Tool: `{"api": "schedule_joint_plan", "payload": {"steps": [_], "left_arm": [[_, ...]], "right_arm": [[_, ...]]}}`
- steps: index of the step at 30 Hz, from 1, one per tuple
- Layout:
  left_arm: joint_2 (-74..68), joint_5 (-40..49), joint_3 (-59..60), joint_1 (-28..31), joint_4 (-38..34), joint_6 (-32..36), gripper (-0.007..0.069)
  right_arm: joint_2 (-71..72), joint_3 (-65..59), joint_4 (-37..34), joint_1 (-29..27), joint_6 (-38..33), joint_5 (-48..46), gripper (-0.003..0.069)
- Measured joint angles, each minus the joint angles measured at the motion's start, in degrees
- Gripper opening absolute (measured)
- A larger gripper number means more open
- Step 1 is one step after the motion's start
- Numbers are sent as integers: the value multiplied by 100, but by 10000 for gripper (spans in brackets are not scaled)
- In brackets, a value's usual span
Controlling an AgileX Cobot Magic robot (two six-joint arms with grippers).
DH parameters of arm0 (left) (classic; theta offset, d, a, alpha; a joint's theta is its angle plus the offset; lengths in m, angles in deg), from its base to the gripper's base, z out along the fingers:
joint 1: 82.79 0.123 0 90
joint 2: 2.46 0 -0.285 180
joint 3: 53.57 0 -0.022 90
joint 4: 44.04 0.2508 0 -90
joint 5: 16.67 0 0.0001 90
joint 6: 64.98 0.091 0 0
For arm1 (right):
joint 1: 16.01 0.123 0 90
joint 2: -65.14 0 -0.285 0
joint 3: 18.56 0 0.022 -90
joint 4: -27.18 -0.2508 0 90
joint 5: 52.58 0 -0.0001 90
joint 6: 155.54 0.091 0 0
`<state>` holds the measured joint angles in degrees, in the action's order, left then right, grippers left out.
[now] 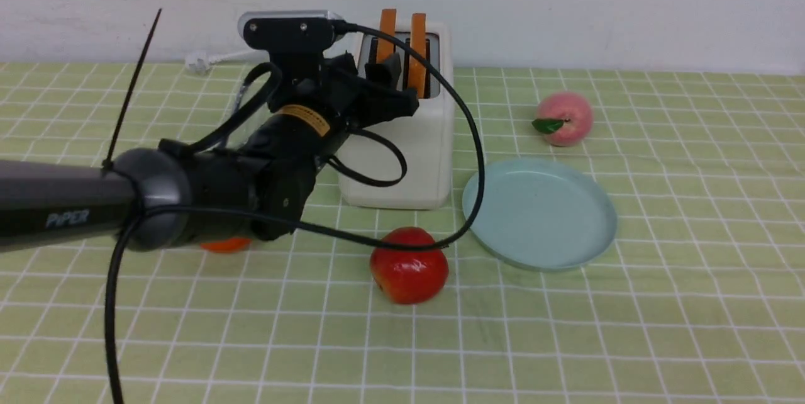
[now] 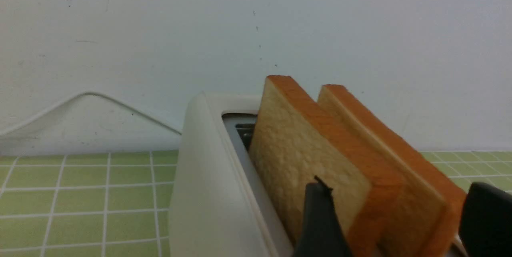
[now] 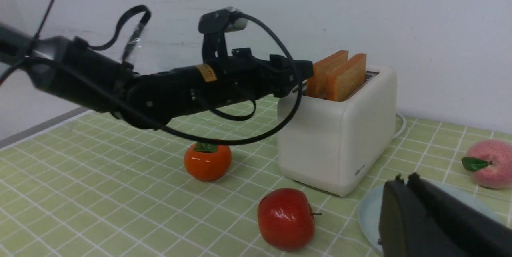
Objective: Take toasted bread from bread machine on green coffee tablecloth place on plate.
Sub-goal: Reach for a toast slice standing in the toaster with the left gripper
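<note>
"PiPER" arm (image 1: 63, 202), pincer (image 2: 400, 183) at toasted bread (image 2: 304, 149)

My front camera sits on the robot's side, looking forward and slightly down across the surface (image 1: 629, 328) to the wall (image 1: 566, 1). The left wrist camera is right up against the toaster (image 2: 200, 193), facing that wall. The right wrist camera looks from farther off, beside the plate (image 3: 366, 213). All three share toaster and toast (image 2: 304, 149).

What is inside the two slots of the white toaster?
Two toast slices, a left slice and a right slice, stand upright, tops out. The toaster body hides their lower parts.
</note>
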<state>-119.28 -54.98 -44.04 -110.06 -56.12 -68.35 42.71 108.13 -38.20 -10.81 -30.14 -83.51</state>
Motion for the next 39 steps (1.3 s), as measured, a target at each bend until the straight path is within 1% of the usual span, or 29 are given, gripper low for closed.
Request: {"api": "schedule_joint_plan", "payload": {"steps": [5, 10, 11, 13, 14, 18, 19, 21, 23, 25, 26, 27, 29, 35, 39], "left_arm": [[-419, 315, -599, 75, 117, 39, 431], [-702, 394, -1024, 79, 150, 115, 409], [-839, 461, -1229, 79, 107, 261, 399], [-911, 503, -1339, 79, 53, 337, 393], [-1017, 529, -1514, 79, -69, 569, 383], [-1204, 546, -1812, 79, -509, 1048, 347], [-1212, 546, -1820, 79, -531, 1048, 344], [-1244, 537, -1875, 79, -744, 1239, 306], [-1244, 537, -1875, 79, -861, 1270, 268], [-1244, 537, -1875, 79, -903, 1295, 208], [-1244, 537, -1875, 79, -910, 1295, 208], [-1244, 537, -1875, 79, -928, 1307, 151], [-1238, 537, -1875, 79, -934, 1311, 111], [-1125, 721, -1877, 79, -952, 1316, 106], [-712, 842, -1871, 79, -956, 1403, 106]], "right_arm": [[0, 0, 0, 0, -15, -40, 2], [0, 0, -2, 0, -20, -40, 3], [0, 0, -2, 0, -20, -40, 3], [0, 0, -2, 0, -20, -40, 4], [0, 0, -2, 0, -20, -40, 6], [0, 0, -2, 0, -20, -29, 8], [0, 0, -2, 0, -20, -30, 8], [0, 0, -2, 0, -20, -30, 10], [0, 0, -2, 0, -20, -28, 10], [0, 0, -2, 0, -20, 0, 10], [0, 0, -2, 0, -20, 1, 10], [0, 0, -2, 0, -20, 18, 10], [0, 0, -2, 0, -20, 66, 10], [0, 0, -7, 0, -20, 249, 10], [0, 0, -9, 0, -20, 284, 6]]}}
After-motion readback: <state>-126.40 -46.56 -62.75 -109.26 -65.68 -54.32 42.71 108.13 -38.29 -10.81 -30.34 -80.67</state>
